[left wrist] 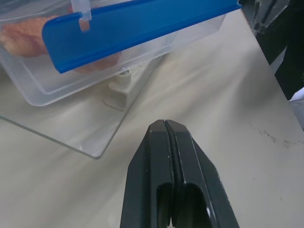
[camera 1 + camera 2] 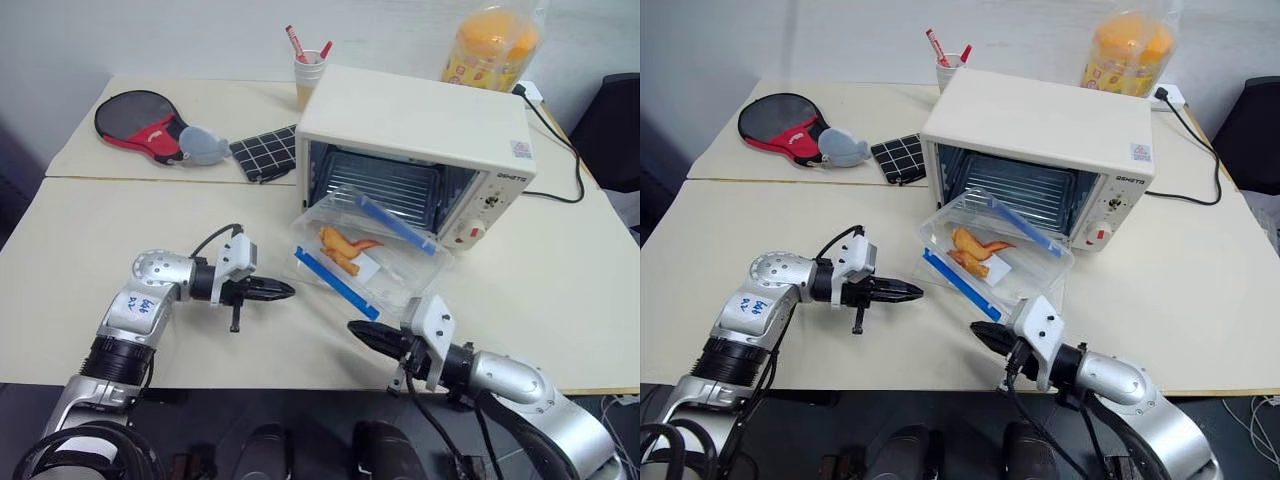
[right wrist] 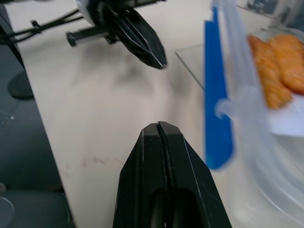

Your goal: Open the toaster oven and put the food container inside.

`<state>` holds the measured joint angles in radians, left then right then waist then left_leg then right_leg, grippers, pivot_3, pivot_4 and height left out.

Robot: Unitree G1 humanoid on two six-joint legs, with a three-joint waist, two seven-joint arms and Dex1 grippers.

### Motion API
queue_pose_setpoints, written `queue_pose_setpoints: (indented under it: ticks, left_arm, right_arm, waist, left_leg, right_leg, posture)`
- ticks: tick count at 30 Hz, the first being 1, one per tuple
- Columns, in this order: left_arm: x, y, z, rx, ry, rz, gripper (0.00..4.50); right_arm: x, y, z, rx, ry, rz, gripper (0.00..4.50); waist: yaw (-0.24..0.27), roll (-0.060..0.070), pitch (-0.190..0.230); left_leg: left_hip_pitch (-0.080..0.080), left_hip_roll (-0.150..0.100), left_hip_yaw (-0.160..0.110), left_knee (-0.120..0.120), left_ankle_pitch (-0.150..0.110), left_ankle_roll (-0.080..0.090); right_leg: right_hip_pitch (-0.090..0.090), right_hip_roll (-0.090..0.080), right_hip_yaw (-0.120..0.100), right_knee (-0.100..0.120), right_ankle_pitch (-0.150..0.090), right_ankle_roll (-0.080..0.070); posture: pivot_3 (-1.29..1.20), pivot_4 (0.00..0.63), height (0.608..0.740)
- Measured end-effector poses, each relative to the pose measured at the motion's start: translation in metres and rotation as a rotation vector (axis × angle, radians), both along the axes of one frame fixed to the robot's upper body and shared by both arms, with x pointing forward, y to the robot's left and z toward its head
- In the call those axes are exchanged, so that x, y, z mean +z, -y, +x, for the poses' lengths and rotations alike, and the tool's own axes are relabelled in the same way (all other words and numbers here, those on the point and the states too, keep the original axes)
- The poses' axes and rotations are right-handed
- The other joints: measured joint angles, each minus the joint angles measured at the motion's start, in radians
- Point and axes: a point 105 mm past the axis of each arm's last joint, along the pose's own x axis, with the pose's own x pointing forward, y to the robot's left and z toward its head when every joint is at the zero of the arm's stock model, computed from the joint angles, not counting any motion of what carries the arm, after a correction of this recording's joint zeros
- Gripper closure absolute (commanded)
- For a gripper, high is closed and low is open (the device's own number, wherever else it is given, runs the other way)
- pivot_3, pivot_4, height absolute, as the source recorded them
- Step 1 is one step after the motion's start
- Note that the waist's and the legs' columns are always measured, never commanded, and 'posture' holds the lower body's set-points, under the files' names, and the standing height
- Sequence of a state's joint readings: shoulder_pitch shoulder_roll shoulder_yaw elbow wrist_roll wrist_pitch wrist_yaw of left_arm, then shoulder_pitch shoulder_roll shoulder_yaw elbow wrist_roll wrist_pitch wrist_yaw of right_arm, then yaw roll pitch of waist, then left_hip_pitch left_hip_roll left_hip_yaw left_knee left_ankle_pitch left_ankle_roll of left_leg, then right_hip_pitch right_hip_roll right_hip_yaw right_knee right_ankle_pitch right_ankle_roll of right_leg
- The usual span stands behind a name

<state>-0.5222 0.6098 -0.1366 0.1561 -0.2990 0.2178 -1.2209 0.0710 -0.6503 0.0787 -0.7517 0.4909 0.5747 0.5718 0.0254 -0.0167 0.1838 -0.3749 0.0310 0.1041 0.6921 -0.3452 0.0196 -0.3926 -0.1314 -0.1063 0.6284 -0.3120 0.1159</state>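
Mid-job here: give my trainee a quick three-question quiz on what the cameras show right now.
1. True or false: the toaster oven door is closed.
2. Where does the food container sit? A) on the open glass door B) on the oven's roof C) beside the paddle
3. Fill in: both the left end effector and the right end effector are ____ and hold nothing.

Key: 1 false, the door is folded down. 2 A. 3 shut.
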Motion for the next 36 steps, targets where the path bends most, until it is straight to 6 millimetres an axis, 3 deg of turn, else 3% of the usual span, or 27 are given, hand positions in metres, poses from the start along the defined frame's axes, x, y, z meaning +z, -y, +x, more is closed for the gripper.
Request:
queue_pose_setpoints:
  ticks: [8,16,23,31,36]
  left_arm:
    - [0.005,0.036,0.016,0.1,0.051,-0.134,4.5]
    - [0.012,0.046,0.03,0.157,0.088,-0.165,4.5]
    - [0.013,0.054,0.045,0.206,0.111,-0.186,4.5]
    - [0.018,0.063,0.072,0.331,0.135,-0.232,4.5]
    - [0.03,0.068,0.093,0.425,0.171,-0.275,4.5]
  right_arm:
    - [0.007,0.031,0.029,-0.102,0.062,-0.037,4.48]
    - [0.004,0.046,0.05,-0.144,0.119,-0.068,4.48]
    - [0.02,0.071,0.08,-0.243,0.247,-0.107,4.48]
    - [0.033,0.075,0.102,-0.282,0.321,-0.09,4.48]
    - [0.04,0.073,0.121,-0.321,0.373,-0.064,4.48]
  waist:
    - [-0.003,0.0,0.0]
    - [0.0,0.0,0.0]
    - [-0.002,0.0,0.0]
    - [-0.002,0.0,0.0]
    - [-0.001,0.0,0.0]
  left_leg:
    - [0.0,0.0,0.0,0.0,0.0,0.0]
    - [0.0,0.0,0.0,0.001,0.0,0.0]
    - [0.0,-0.001,0.001,0.001,0.0,0.0]
    - [0.0,-0.001,0.001,0.002,0.0,0.0]
    - [-0.002,-0.002,0.001,0.002,0.0,0.0]
  right_leg:
    - [0.0,0.001,0.0,0.0,0.0,0.001]
    - [0.0,0.001,0.0,0.0,0.0,0.001]
    - [0.0,0.001,-0.001,-0.001,0.001,0.001]
    - [0.0,0.001,-0.001,0.0,0.001,0.002]
    - [0.0,0.001,-0.002,-0.001,0.001,0.002]
  posture:
    - [0.0,0.15,0.74]
    - [0.0,0.15,0.74]
    - [0.0,0.15,0.74]
    - [0.0,0.15,0.74]
    - [0.0,0.15,0.74]
